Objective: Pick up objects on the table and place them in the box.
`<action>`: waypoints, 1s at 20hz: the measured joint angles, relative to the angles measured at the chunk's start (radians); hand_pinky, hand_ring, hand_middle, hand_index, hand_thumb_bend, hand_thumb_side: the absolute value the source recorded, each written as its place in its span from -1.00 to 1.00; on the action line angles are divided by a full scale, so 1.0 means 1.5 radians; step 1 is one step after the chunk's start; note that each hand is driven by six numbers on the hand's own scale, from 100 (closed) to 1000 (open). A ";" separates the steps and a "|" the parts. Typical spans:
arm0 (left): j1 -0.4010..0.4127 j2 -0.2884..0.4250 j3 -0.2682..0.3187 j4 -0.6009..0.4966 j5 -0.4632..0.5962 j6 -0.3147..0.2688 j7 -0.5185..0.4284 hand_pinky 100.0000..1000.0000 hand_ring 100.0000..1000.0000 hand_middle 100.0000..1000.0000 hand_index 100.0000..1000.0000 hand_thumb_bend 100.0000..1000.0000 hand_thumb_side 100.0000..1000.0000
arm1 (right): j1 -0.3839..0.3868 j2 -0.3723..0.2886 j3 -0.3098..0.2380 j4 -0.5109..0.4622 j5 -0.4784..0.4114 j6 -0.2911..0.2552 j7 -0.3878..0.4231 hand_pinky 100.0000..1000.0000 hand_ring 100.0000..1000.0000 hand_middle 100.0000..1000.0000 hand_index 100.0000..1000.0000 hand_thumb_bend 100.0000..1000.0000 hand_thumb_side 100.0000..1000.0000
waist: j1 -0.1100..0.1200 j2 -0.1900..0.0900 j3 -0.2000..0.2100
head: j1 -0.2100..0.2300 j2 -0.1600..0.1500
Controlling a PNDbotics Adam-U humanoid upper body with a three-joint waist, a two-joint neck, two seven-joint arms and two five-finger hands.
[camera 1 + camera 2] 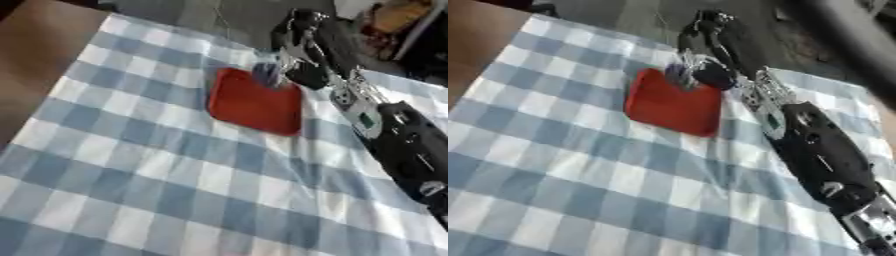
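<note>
My right hand (302, 47) hangs over the red box's (254, 102) far edge, fingers curled round something small and bluish (267, 73), ready to drop it in.

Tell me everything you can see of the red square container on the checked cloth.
The red square container is flat and shallow with rounded corners, plastic-looking, lying askew on the blue-and-white checked tablecloth. The robot's right hand is at its far edge, with a small bluish object there; whether they touch the container is unclear.

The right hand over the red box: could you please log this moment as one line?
right hand: above far edge of red box, fingers curled round small bluish object | left hand: not in view | checked cloth
</note>
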 measured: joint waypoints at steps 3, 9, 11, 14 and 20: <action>0.000 0.000 0.000 0.000 0.000 0.000 0.000 0.55 0.63 1.00 0.73 -0.50 1.00 | 0.000 0.000 0.000 0.002 0.007 -0.001 -0.007 -1.00 -0.12 0.18 0.32 -1.00 1.00 | -0.001 0.000 0.000 | 0.000 0.000; 0.000 0.000 0.000 0.000 0.000 0.000 0.000 0.55 0.63 1.00 0.73 -0.50 1.00 | 0.000 0.000 -0.002 0.004 0.008 -0.003 -0.017 -1.00 -0.10 0.20 0.34 -0.98 1.00 | -0.001 0.000 0.000 | 0.001 0.000; 0.000 0.000 0.000 0.000 0.000 0.000 0.000 0.55 0.63 1.00 0.73 -0.50 1.00 | 0.002 0.000 -0.004 0.004 0.008 -0.003 -0.018 -1.00 -0.11 0.20 0.34 -0.98 1.00 | -0.001 0.000 -0.001 | 0.001 -0.001; 0.000 0.000 0.000 0.000 0.000 0.000 0.000 0.55 0.63 1.00 0.73 -0.50 1.00 | 0.003 0.000 -0.004 0.003 0.007 -0.003 -0.019 -1.00 -0.13 0.17 0.34 -0.99 1.00 | -0.001 0.000 -0.005 | 0.001 -0.002; 0.009 0.001 0.000 0.000 -0.001 0.001 0.001 0.54 0.64 1.00 0.73 -0.52 1.00 | 0.080 0.000 -0.004 -0.090 -0.051 0.002 -0.031 -1.00 -0.15 0.11 0.33 -1.00 1.00 | 0.003 -0.005 -0.026 | -0.001 -0.042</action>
